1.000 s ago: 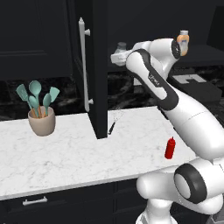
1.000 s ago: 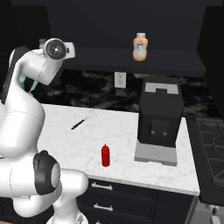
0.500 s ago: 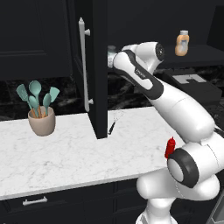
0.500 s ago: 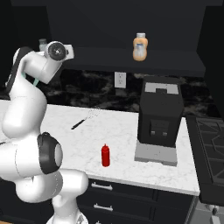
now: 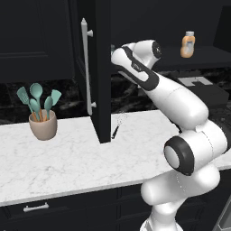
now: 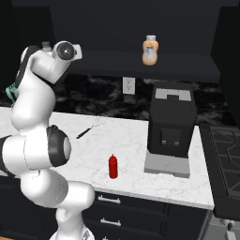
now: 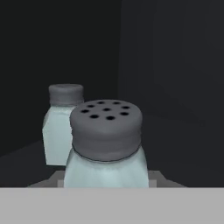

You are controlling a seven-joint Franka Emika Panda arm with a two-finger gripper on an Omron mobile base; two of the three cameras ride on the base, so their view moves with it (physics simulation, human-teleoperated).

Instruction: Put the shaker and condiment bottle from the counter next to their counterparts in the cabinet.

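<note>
- The hand [image 7: 106, 186] is deep inside the dark cabinet [image 5: 101, 67], closed on the shaker [image 7: 106, 144], which stands upright right in front of the hand camera.
- A second shaker [image 7: 62, 124] just like it stands just behind and to one side, near it; I cannot tell if they touch.
- The cabinet wall is close on one side.
- The open door [image 5: 92, 85] stands beside the arm.
- The orange bottle [image 6: 150, 50] sits on the shelf, well apart.
- The red bottle [image 6: 113, 166] stands on the bench [image 6: 126, 140], near its front edge.
- No writing can be read.
</note>
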